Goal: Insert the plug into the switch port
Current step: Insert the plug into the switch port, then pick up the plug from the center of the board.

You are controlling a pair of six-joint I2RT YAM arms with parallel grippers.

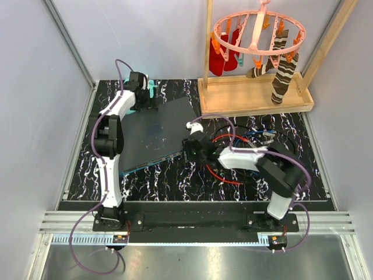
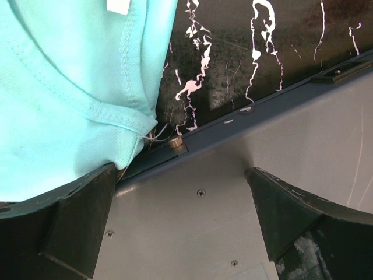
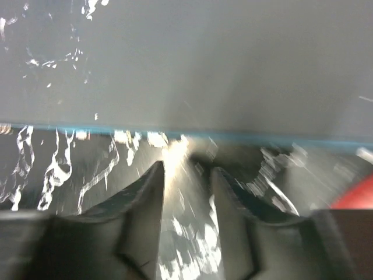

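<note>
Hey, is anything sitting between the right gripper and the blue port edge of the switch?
Nothing visible does. The right gripper points at the teal edge of the switch, with only bare marbled table between them. The wrist view is blurred, so something small cannot be ruled out.

A: Room around the left gripper (image 2: 180, 175)?
B: A folded teal cloth (image 2: 70, 87) sits just beside one finger, and a flat dark grey box (image 2: 233, 198) lies beneath both.
A: And the right gripper (image 3: 186, 169)?
B: That box's teal edge (image 3: 87, 129) runs just ahead of it, and black marbled tabletop (image 3: 186, 233) shows between the fingers.

Switch (image 1: 158, 128) left of cables (image 1: 252, 137) (rack (image 1: 256, 96) behind)
</note>
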